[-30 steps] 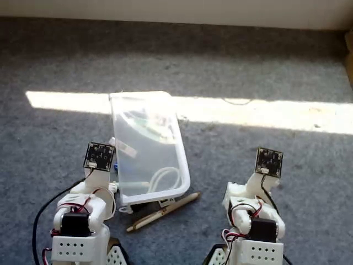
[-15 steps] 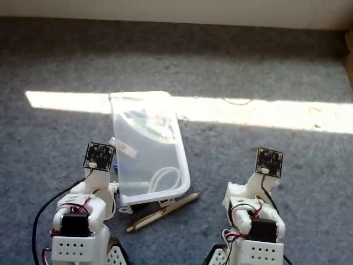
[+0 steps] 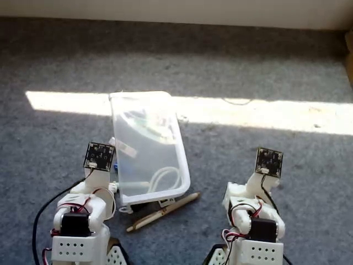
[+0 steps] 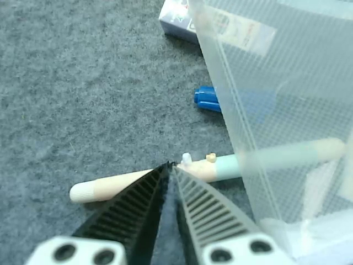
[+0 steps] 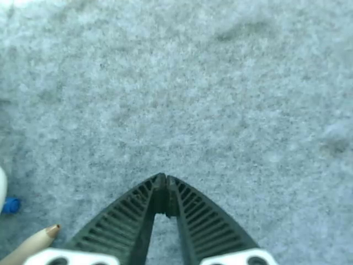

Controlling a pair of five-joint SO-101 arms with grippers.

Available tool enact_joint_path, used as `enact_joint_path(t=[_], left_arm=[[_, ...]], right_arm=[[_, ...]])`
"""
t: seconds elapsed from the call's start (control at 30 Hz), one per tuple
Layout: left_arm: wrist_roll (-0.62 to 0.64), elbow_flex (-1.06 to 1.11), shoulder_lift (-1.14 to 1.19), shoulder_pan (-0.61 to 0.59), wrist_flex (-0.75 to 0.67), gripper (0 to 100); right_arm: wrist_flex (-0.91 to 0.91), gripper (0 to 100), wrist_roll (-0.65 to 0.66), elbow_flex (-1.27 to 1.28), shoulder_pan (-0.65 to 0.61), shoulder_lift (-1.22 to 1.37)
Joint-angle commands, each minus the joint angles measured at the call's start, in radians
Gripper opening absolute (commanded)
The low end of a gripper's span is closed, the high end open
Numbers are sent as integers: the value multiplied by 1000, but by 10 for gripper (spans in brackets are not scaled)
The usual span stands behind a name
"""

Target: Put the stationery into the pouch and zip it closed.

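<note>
One translucent mesh pouch (image 3: 149, 148), slim tan pen (image 3: 162, 212), grey carpet (image 3: 276, 72).

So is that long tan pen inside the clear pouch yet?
Out: the long tan pen lies on the grey carpet beside the clear plastic pouch.

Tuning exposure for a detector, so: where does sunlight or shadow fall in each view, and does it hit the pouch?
High view: a sunlit band crosses the carpet and brightens the pouch's far end; its near end lies in shade. Left wrist view: even shade; a pen shows fainter through the pouch wall. Right wrist view: carpet brightest at one corner, the right pincer dark against it.
</note>
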Motion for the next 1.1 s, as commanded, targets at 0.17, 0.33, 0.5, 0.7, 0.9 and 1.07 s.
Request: enact_joint_path(t=[0.17,0.33,0.5,0.7,0.9,1.07], left_arm=[[9,21,-1,-15,5,11],[9,21,-1,-15,5,11],[9,21,-1,-15,5,11],[9,21,-1,-15,5,11],[9,21,-1,-15,5,11],[9,21,-1,-15,5,11]], right_arm=[[8,5,-6,154,-5,-8],[8,5,-8,154,-7,-8],[8,5,-5,153,1,-8],[1,5,-5,24,67,-8],[8,5,-11,-208,73,-1],[8,4,-11,-317,73,1]])
